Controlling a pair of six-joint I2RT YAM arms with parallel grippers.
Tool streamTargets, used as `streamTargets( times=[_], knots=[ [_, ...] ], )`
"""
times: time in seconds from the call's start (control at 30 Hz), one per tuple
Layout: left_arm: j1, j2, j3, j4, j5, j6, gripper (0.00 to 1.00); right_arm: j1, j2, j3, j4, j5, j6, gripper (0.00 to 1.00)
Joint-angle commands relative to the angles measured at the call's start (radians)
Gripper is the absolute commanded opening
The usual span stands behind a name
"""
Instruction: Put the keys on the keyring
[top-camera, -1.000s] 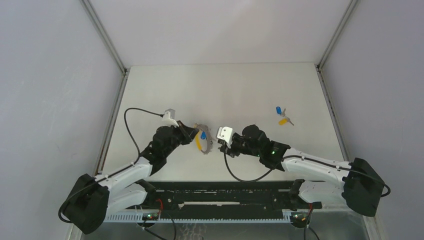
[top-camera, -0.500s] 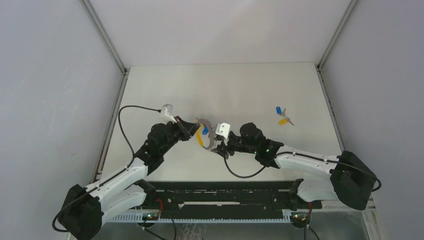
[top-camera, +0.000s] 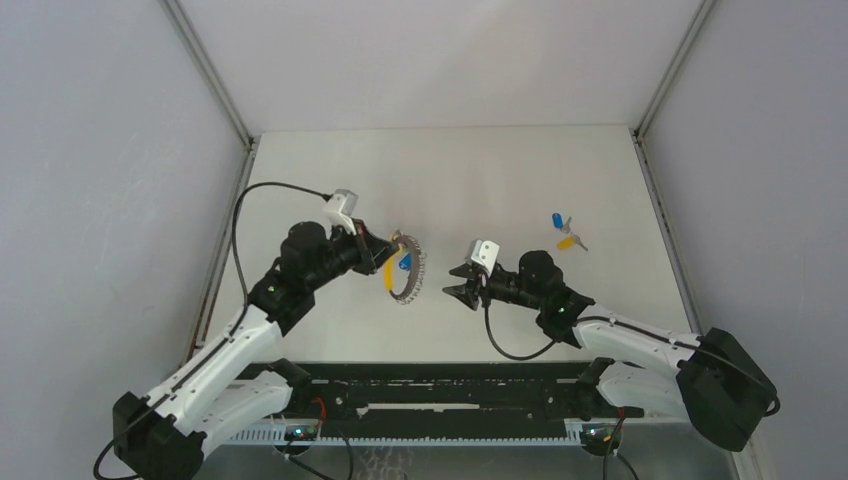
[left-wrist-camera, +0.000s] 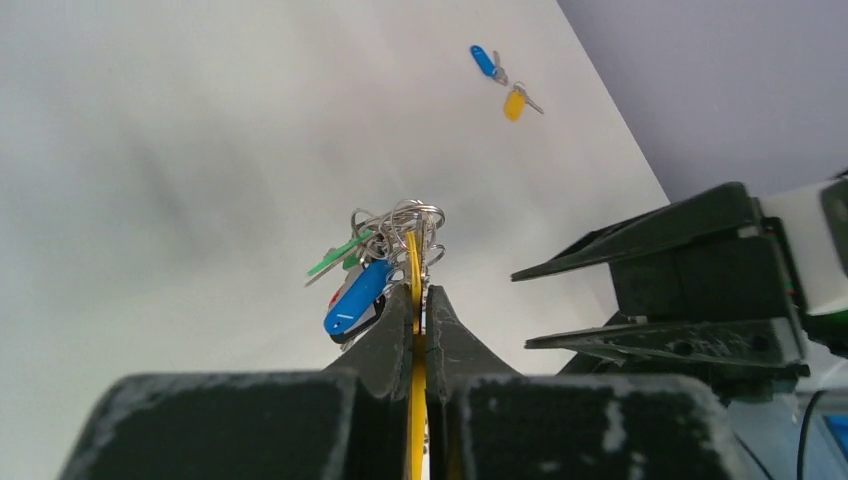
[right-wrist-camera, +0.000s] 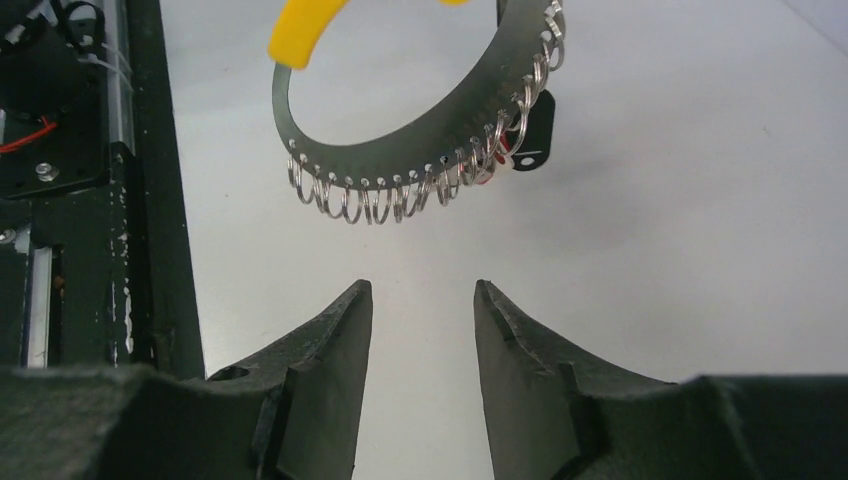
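From above, the keyring (top-camera: 405, 268) is held up by the left fingers (top-camera: 378, 257), likely so keys can be slid on. The keys (top-camera: 565, 232) are seen lying on the bench (top-camera: 480, 180), well apart from it.

At the left wrist, those fingers (left-wrist-camera: 388, 345) are pinched shut on the keyring (left-wrist-camera: 405, 240).

At the right wrist, the right fingers (right-wrist-camera: 330, 345) are half open. Nothing is held, and the keyring (right-wrist-camera: 420, 150) is near.

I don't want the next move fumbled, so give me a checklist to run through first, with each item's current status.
1. The left gripper shut on the keyring: ok.
2. The keyring lifted clear of the table: ok.
3. The right gripper open and empty: ok.
4. The keys lying unobstructed on the table: ok.
5. A free split ring facing the right gripper: ok.
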Motion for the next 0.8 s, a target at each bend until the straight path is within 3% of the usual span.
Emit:
streamTargets(
  times=[0.0,0.3,0.77],
  knots=[
    [0.005,-0.025,0.191,-0.199,0.083,0.160,0.00,-0.002,0.003,-0.004,0.195,-0.062,0.012,0.42],
    [0.004,0.038,0.374,-0.395,0.136,0.267,0.00,0.040,0.065,-0.029,0.396,-0.053,0.014,0.37],
    [-0.010,0.065,0.445,-0.439,0.147,0.278,0.00,0.164,0.148,-0.014,0.454,0.043,0.002,0.23]
  ],
)
